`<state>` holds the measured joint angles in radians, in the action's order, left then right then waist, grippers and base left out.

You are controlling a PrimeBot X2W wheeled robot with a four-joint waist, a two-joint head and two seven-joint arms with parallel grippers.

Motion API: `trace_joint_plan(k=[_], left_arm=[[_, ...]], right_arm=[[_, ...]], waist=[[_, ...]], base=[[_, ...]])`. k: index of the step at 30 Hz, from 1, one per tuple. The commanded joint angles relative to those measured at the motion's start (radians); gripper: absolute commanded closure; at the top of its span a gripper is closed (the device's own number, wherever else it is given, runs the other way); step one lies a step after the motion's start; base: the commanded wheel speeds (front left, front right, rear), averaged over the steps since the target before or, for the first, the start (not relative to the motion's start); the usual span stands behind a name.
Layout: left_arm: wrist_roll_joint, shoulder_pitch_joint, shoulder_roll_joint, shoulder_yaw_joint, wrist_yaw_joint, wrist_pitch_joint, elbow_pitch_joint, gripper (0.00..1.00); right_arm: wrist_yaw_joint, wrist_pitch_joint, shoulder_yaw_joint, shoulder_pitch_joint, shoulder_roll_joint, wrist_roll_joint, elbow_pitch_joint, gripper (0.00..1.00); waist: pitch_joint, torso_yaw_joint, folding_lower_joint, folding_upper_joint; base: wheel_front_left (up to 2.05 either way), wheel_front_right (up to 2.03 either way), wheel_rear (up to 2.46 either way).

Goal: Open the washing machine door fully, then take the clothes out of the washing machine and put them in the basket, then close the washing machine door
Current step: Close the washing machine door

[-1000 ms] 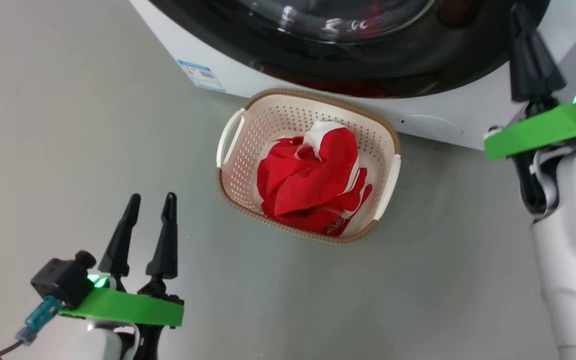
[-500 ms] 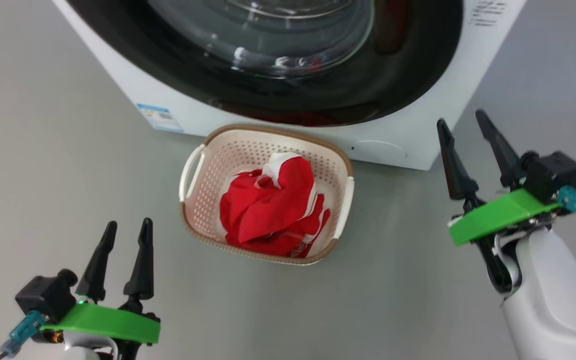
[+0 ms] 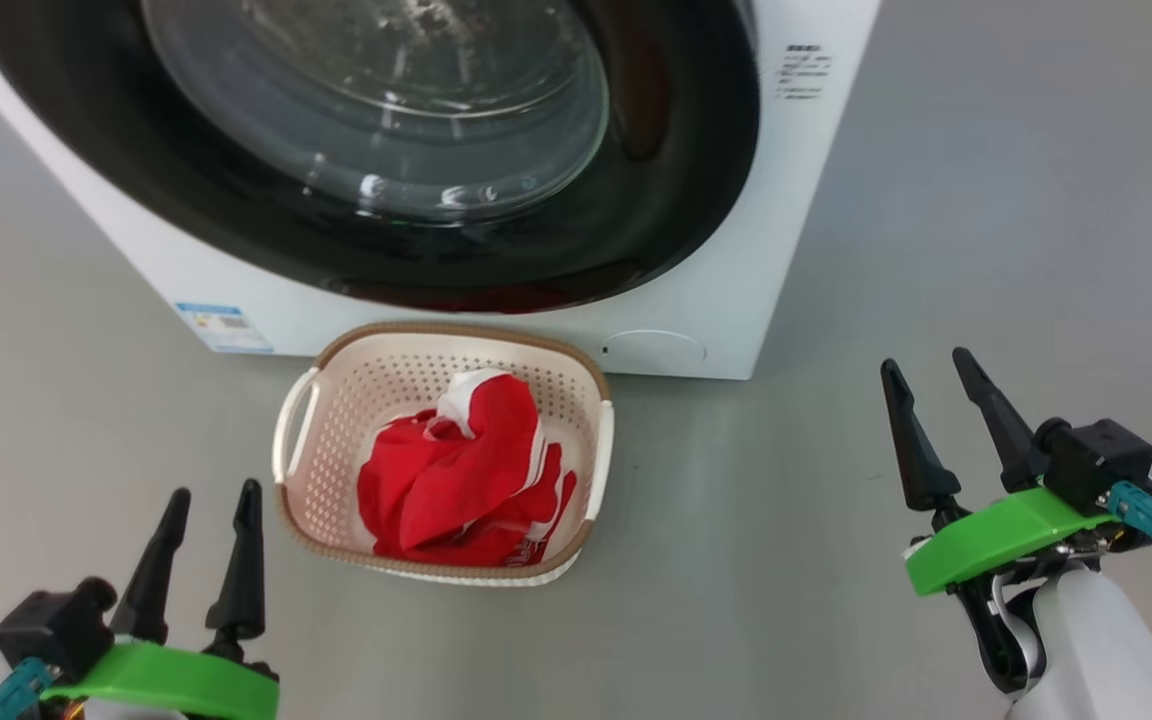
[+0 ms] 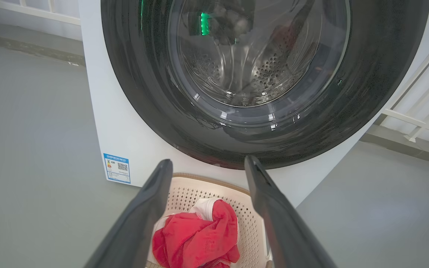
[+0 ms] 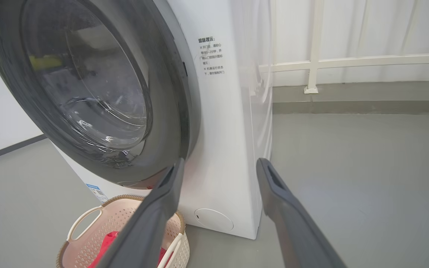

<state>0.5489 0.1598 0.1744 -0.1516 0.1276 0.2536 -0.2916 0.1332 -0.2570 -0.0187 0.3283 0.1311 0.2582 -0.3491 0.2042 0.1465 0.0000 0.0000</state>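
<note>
Clothes (image 3: pixel 456 475) lie in the basket (image 3: pixel 383 385); left claw (image 3: pixel 215 491) and right claw (image 3: pixel 924 359) both spread wide, holding nothing

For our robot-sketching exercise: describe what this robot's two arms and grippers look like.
Left gripper and right gripper: two long tapered black fingers on a bright green bracket, beside a black block with a teal cable plug. Right forearm: smooth, white.

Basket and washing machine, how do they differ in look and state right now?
The basket is small, cream and perforated with a brown rim; the washing machine is a big, smooth white box. The basket is open-topped and holds the red clothes; the washing machine has its black-rimmed glass door shut. Both stand on the grey floor, the basket right before the machine.
</note>
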Motion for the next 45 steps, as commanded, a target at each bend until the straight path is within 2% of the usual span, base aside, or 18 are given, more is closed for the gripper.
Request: trace_joint_plan(k=[1,25,45], left_arm=[[0.0,-0.007,0.033,0.041,0.003,0.008,0.017,0.0],[-0.031,-0.087,0.06,0.128,0.003,0.008,0.028,0.0],[-0.076,-0.174,0.043,0.195,0.003,0.008,0.023,0.0]], right_arm=[[-0.002,-0.005,-0.019,-0.011,-0.005,0.012,0.028,0.0],[-0.002,-0.005,0.008,-0.175,0.003,0.025,0.06,0.0],[-0.002,-0.005,0.02,-0.264,0.008,0.034,0.07,0.0]], waist=[[-0.031,-0.036,0.0,0.0],[-0.118,-0.209,0.0,0.0],[-0.186,-0.271,0.0,0.0]], base=[[0.0,0.0,0.0],[0.0,0.0,0.0],[0.0,0.0,0.0]])
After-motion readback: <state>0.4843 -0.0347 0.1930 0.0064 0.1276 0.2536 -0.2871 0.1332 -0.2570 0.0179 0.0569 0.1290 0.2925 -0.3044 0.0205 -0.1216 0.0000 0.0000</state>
